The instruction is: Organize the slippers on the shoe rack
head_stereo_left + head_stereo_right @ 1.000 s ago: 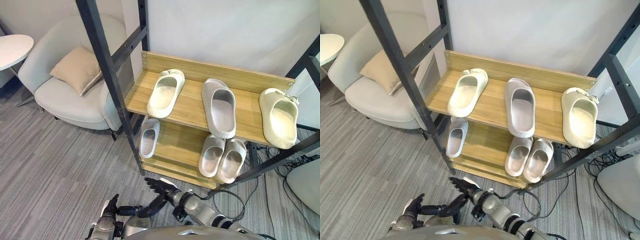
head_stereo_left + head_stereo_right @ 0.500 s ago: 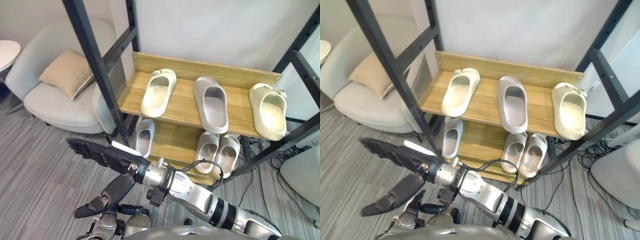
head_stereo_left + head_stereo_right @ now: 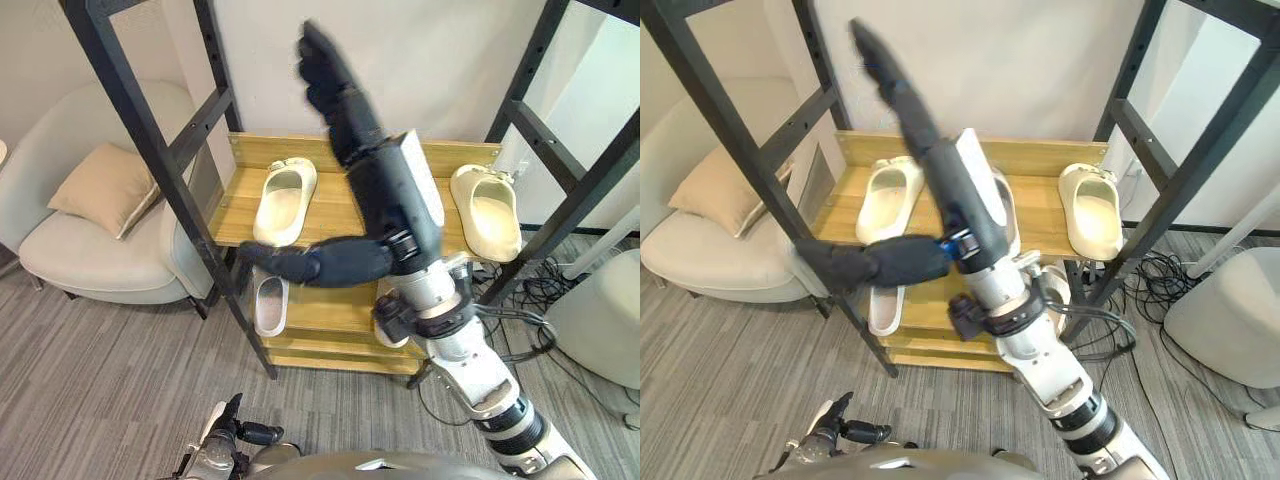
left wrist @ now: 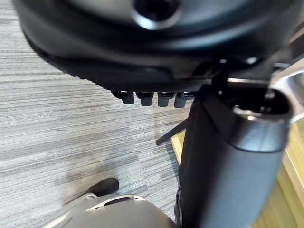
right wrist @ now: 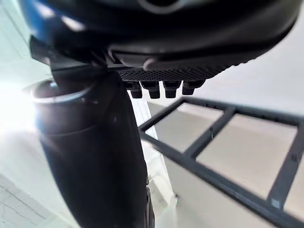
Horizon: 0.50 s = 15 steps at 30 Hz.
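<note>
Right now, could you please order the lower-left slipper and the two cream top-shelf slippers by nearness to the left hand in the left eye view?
From the left hand:
1. lower-left slipper, bottom shelf
2. left cream slipper, top shelf
3. right cream slipper, far right

Beige cushion [image 3: 100, 188] on pale armchair [image 3: 62, 268]; grey carpet [image 3: 100, 400]

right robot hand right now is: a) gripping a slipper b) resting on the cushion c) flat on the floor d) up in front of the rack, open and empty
d: the right robot hand is up in front of the shoe rack, fingers straight, thumb spread, nothing in it.
</note>
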Motion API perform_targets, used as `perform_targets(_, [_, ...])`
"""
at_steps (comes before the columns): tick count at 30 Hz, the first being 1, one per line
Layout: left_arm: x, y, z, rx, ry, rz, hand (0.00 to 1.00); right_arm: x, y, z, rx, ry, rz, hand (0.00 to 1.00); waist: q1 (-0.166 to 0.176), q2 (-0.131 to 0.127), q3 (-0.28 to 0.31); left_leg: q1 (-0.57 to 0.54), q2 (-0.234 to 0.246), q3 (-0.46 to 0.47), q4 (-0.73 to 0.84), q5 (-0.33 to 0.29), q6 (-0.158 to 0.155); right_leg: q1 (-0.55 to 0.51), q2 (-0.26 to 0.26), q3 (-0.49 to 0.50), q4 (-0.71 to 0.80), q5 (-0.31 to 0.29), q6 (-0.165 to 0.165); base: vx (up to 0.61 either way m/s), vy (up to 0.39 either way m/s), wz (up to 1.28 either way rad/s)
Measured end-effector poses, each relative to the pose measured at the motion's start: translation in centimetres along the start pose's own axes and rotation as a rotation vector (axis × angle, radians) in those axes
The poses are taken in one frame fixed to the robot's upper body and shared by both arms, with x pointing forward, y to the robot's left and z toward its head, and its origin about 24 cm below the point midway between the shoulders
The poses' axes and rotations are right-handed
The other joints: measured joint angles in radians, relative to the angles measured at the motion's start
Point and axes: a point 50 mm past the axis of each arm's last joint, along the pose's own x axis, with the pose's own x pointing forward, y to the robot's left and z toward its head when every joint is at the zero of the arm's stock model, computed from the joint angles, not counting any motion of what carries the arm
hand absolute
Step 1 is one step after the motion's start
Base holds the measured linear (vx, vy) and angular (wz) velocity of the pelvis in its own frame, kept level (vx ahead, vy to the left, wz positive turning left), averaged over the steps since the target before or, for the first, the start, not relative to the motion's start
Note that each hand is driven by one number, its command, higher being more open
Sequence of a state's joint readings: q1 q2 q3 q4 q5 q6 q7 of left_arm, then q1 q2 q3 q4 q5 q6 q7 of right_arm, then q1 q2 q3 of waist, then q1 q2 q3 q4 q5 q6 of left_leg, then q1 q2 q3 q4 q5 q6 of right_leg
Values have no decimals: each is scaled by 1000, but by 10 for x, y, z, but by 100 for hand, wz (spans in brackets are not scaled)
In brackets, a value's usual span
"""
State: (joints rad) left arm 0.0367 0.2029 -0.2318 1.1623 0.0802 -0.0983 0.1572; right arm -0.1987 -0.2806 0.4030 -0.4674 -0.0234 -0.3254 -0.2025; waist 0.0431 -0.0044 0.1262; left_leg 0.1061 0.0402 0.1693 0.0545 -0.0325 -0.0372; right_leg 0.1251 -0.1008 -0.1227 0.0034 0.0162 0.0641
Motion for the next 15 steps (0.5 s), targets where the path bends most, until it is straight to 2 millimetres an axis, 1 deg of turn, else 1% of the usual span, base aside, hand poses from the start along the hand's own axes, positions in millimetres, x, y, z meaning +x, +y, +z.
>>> perform_targets(3, [0, -2, 0, -3, -2, -12, 100, -1, -16, 0, -92, -1, -76, 100, -3, 8, 4, 6, 0, 8, -3, 0, 0, 0, 0, 9, 0, 1, 0, -6, 2, -8])
perform_targets(5, [-1, -2, -1, -7, -6, -15, 100, -2, -23, -1, -141, 2, -95, 100, -5, 10, 5, 11, 0, 12, -8, 3, 4, 0, 1, 13, -1, 1, 0, 5, 1, -7])
perform_targets(8, [-2, -2, -2, -18, -7, -16, 100, -3, -37, -1, -264, 4, -104, 100, -8, 10, 4, 14, -3, 13, -17, 6, 9, 0, 0, 14, -5, 2, 2, 4, -1, -2])
perform_targets(10, [-3, -2, -3, -23, -8, -18, 100, -4, -47, -4, -341, 20, -106, 100, -9, 10, 4, 14, -4, 13, -21, 7, 10, 0, -1, 14, -8, 2, 3, 0, 0, 0])
perform_targets(12, [-3, -2, -3, -28, -8, -24, 100, -7, -60, -11, -430, 61, -119, 100, -9, 10, 4, 14, -7, 12, -30, 9, 14, 0, -2, 13, -11, 3, 4, 0, 0, 0])
perform_targets(13, [-3, -2, -4, -29, -8, -25, 100, -7, -64, -13, -447, 72, -124, 100, -9, 10, 4, 14, -7, 12, -31, 9, 14, 0, -3, 12, -13, 3, 4, 0, 0, 0])
perform_targets(15, [-3, -2, -5, -53, -5, -24, 100, -11, -79, -21, -534, 129, -149, 100, -9, 9, 5, 14, -9, 9, -38, 10, 15, 0, -3, 9, -17, 2, 5, 28, -1, 3])
